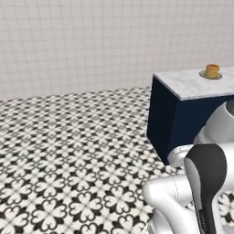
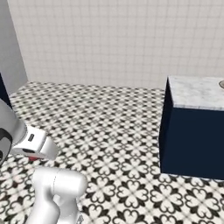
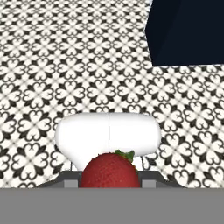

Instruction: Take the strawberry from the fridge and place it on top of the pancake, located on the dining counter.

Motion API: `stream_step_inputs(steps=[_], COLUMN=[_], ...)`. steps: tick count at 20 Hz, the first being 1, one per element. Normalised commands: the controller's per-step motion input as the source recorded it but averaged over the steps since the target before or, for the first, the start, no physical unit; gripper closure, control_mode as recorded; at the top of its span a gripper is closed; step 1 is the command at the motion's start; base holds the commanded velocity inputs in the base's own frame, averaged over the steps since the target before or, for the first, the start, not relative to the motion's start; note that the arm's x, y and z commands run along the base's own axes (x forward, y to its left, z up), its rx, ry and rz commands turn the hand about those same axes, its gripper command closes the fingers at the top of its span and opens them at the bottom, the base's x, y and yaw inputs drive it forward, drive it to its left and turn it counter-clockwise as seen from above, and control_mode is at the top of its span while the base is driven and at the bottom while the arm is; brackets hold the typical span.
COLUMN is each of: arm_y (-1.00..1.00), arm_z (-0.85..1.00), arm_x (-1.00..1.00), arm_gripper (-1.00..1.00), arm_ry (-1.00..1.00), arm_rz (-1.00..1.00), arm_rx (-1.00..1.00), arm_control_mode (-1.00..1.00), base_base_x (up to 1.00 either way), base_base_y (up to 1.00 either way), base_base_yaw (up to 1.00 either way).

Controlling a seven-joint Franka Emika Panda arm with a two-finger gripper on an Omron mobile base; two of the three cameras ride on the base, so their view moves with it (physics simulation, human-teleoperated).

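The strawberry (image 3: 110, 171), red with a green leaf cap, sits between my gripper's (image 3: 109, 180) fingers in the hand view, over the patterned floor. In the right base view a sliver of red (image 2: 31, 157) peeks out under the white hand at the far left. The pancake (image 1: 211, 70), a small golden-brown stack on a round grey plate (image 1: 210, 76), stands on the marble top of the dining counter (image 1: 192, 84), far ahead and to the right of my arm. The same counter (image 2: 192, 94) shows at the right of the right base view. The fridge is out of view.
Black-and-white patterned floor (image 1: 73, 146) spreads between me and the counter's navy end wall (image 1: 162, 121). A white tiled wall (image 1: 91, 41) closes the back. A flat grey surface (image 2: 8, 48) rises at the left edge of the right base view.
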Motion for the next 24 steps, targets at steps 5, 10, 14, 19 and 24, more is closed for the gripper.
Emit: stream_step_inputs(steps=[5, 10, 14, 19, 24], arm_y=[0.0, 0.0, 0.0, 0.0, 0.0], arm_z=[0.0, 0.0, 0.0, 0.0, 0.0], arm_x=[0.0, 0.0, 0.0, 0.0, 0.0], arm_gripper=[1.0, 1.0, 1.0, 1.0, 1.0], arm_ry=[0.0, 0.0, 0.0, 0.0, 0.0], arm_rz=[0.0, 0.0, 0.0, 0.0, 0.0], arm_rx=[0.0, 0.0, 0.0, 0.0, 0.0], arm_control_mode=[1.0, 1.0, 1.0, 1.0, 1.0], base_base_x=[1.0, 1.0, 1.0, 1.0, 1.0], base_base_y=[0.42, 0.56, 0.71, 0.58, 0.46], base_base_yaw=[-0.19, -0.16, -0.27, -0.35, -0.37])
